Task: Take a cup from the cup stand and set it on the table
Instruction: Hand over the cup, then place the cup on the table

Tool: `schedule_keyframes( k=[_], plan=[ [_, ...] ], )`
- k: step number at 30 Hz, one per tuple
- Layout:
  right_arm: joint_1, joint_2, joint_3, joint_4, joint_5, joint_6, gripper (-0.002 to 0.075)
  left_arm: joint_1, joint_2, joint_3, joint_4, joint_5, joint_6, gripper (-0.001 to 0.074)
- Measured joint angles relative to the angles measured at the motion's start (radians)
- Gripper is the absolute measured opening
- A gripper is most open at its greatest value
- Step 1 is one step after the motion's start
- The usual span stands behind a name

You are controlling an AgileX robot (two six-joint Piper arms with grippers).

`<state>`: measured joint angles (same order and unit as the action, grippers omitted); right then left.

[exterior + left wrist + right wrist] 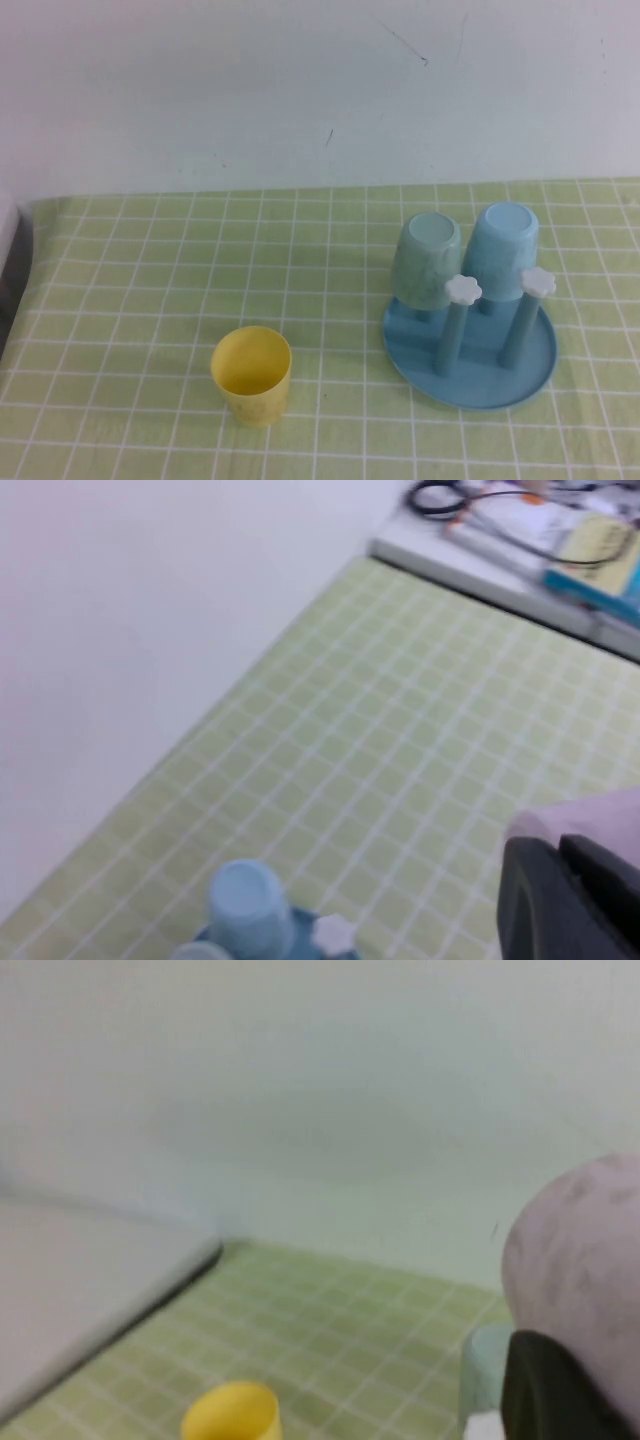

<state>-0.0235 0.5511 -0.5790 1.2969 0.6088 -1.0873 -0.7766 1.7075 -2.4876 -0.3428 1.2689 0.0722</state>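
Note:
The cup, pale pink and speckled, fills the near side of the right wrist view. My right gripper is shut on it, one dark finger against its wall, and holds it in the air. The cup stand is a round blue tray on the table, with two bare white-capped posts. In the left wrist view a pale pink surface lies right against my left gripper, high above the table. Neither gripper shows in the high view.
A mint-green cup and a light blue cup hang upside down on the stand's back posts. A yellow cup stands upright on the cloth at the front middle. A white wall runs behind. A shelf with cables borders the table.

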Motion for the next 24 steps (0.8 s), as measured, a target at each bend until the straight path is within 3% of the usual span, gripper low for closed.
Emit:
schedule_keyframes(
  k=[5, 10, 15, 20, 24],
  plan=[
    [0.0, 0.213, -0.184, -0.338, 0.232, 0.163, 0.002, 0.002, -0.073, 0.128, 0.231, 0.0, -0.03, 0.0002],
    [0.0, 0.438, -0.398, -0.641, 0.47, 0.307, 0.002, 0.002, -0.138, 0.396, 0.321, 0.0, -0.025, 0.0001],
    [0.023, 0.626, -0.539, -0.83, 0.557, 0.402, 0.002, 0.002, -0.18, 0.681, 0.343, 0.0, -0.033, 0.0001],
    [0.196, 0.792, -0.581, -0.934, 0.55, 0.452, 0.002, 0.002, -0.238, 0.945, 0.343, -0.006, -0.04, 0.0001],
    [0.376, 0.878, -0.581, -1.149, 0.527, 0.572, 0.002, 0.002, -0.281, 1.064, 0.343, -0.014, -0.047, 0.0001]
  ],
)
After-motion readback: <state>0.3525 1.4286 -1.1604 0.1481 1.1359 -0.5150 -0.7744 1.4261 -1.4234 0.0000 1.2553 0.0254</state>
